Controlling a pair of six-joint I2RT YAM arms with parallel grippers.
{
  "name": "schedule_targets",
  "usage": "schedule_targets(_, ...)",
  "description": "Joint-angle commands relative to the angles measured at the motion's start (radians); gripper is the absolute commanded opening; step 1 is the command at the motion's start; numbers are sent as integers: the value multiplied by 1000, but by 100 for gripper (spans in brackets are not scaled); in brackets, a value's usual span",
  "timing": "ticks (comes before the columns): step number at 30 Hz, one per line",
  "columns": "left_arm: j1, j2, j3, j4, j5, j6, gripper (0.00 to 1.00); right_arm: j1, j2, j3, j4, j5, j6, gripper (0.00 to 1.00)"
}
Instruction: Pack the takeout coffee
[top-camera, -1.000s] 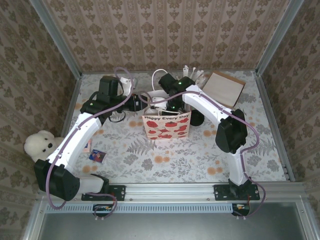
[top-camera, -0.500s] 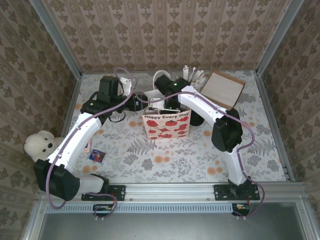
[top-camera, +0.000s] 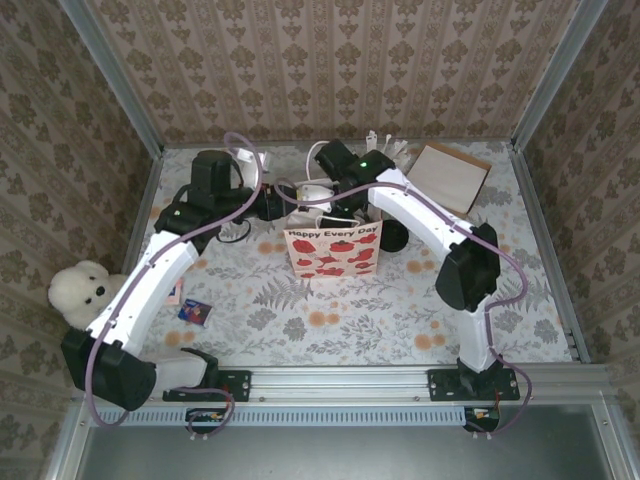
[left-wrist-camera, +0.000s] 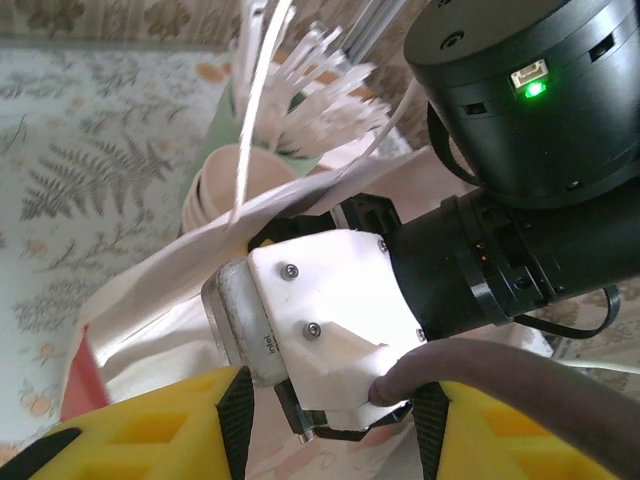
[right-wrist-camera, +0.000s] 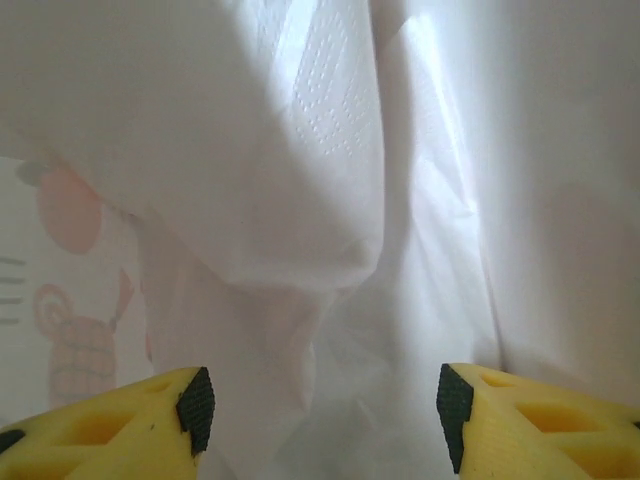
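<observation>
One gift bag (top-camera: 332, 250) stands upright near the middle of the tabletop (top-camera: 330, 335), a little toward the far edge, with its printed face to the near edge. Two arms meet over its open top, crowding the mouth.

The right hand (top-camera: 336, 206) reaches down into the bag. In its wrist view the right hand (right-wrist-camera: 325, 410) has its two fingers spread wide, with white embossed paper and a piece printed with pale red pictures ahead and nothing pinched between them. I cannot tell where in the bag the takeout coffee lies, as folds of paper and the arms cover the inside.

The left hand (top-camera: 278, 203) sits at the bag's left top edge. In its wrist view the left hand (left-wrist-camera: 333, 415) has its fingers apart. The bag's rim paper (left-wrist-camera: 170, 320) and the white body of the right arm's wrist (left-wrist-camera: 320, 310) lie ahead of them. I cannot tell whether the pads touch the paper.

Other things, one of each:
- A green cup of white paper-wrapped sticks (top-camera: 385, 146) at the far edge, just behind the right arm.
- A flat brown card (top-camera: 450, 175) in the far right corner.
- A black round disc (top-camera: 396, 238) just beside the bag's right side, partly under the right arm.
- A white teddy bear (top-camera: 82, 290) against the left edge.
- A small dark packet (top-camera: 195, 313) near the bear.

The left wrist view shows the sticks (left-wrist-camera: 320, 90) beyond the bag, with a pale tan rounded shape (left-wrist-camera: 235, 185) just beside them that I cannot identify.
</observation>
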Motion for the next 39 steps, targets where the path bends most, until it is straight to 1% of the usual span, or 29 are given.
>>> schedule_targets(1,25,-3,-5,-27,-82,-10,47,-11,-139,-11,86,-110,-22,67)
schedule_targets(7,54,-33,-21,-1,-97,-32,50,-33,-237,-79,169,-119,-41,71)
schedule_targets(9,66,-54,-27,2,-120,-36,50,-46,-268,-110,209,-118,-26,71)
schedule_targets(11,83,-91,-38,13,-166,-40,51,-57,-313,-152,268,-119,-2,73)
schedule_targets(13,101,-141,-59,36,-223,-47,55,-66,-372,-208,342,-127,18,74)
schedule_targets(15,126,-196,-86,72,-270,-53,57,-77,-436,-269,418,-134,35,76)
schedule_targets(16,139,-226,-102,92,-298,-56,59,-85,-471,-300,458,-131,50,76)
schedule_targets(19,167,-298,-143,126,-393,-42,72,-113,-580,-408,615,-95,112,81)
schedule_targets(20,172,-310,-157,127,-432,-25,77,-125,-631,-455,680,-73,140,87)
schedule_targets(22,178,-315,-182,106,-545,8,88,-146,-722,-560,808,-10,202,91)
schedule_targets(23,184,-313,-197,95,-614,17,94,-159,-771,-615,874,36,230,97)
schedule_targets(24,195,-311,-218,95,-674,21,99,-170,-818,-666,929,73,257,100)
schedule_targets(26,221,-307,-281,127,-791,21,100,-206,-915,-798,1065,156,322,100)
schedule_targets(29,273,-297,-405,231,-921,-8,100,-288,-1018,-980,1215,302,436,100)
schedule_targets(31,303,-278,-478,294,-987,-37,100,-358,-1046,-1061,1236,412,541,100)
schedule_targets(33,328,-249,-544,338,-1040,-51,100,-429,-1048,-1123,1206,537,659,100)
schedule_targets(34,336,-231,-564,345,-1068,-40,100,-466,-1041,-1156,1178,603,728,100)
schedule_targets(36,344,-200,-592,350,-1130,-8,100,-538,-1026,-1233,1147,693,854,100)
schedule_targets(38,352,-169,-620,376,-1170,36,100,-602,-1011,-1341,1192,716,958,100)
schedule_targets(39,360,-150,-641,413,-1161,71,100,-632,-999,-1409,1246,704,998,100)
